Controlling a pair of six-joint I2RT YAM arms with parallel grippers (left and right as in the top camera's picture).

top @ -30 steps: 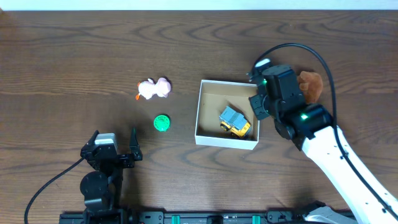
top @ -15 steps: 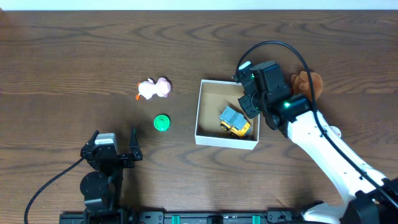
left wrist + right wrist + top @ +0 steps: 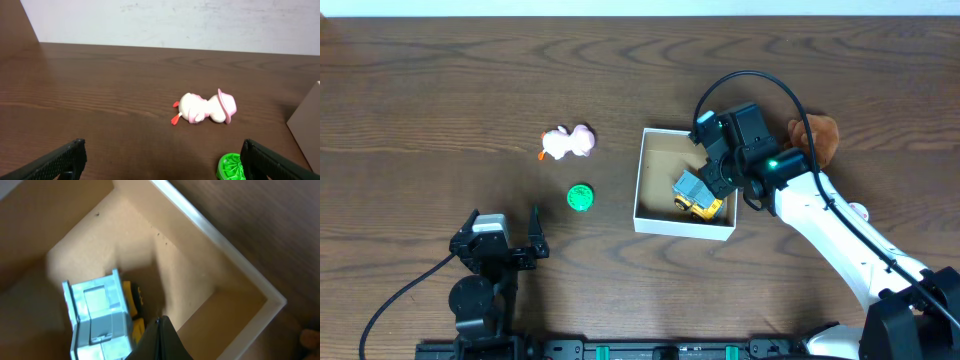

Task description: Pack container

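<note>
The container (image 3: 650, 218) is a shallow white box with a brown inside, right of the table's middle. A yellow toy truck with a grey-blue bed (image 3: 694, 194) lies in it and shows in the right wrist view (image 3: 97, 315). My right gripper (image 3: 712, 172) is shut and empty, hovering over the box's right part beside the truck; its closed tips (image 3: 160, 332) show in the right wrist view. My left gripper (image 3: 506, 238) is open and empty near the front edge. A pink toy with a hat (image 3: 567, 143) and a green round toy (image 3: 580, 198) lie left of the box.
A brown plush toy (image 3: 817, 138) lies right of the box, behind my right arm. In the left wrist view the pink toy (image 3: 205, 107), the green toy (image 3: 231, 167) and the box's wall (image 3: 306, 125) show ahead.
My right gripper has moved left from the box's right edge to over its inside, beside the truck. The left arm and the toys have not moved.
</note>
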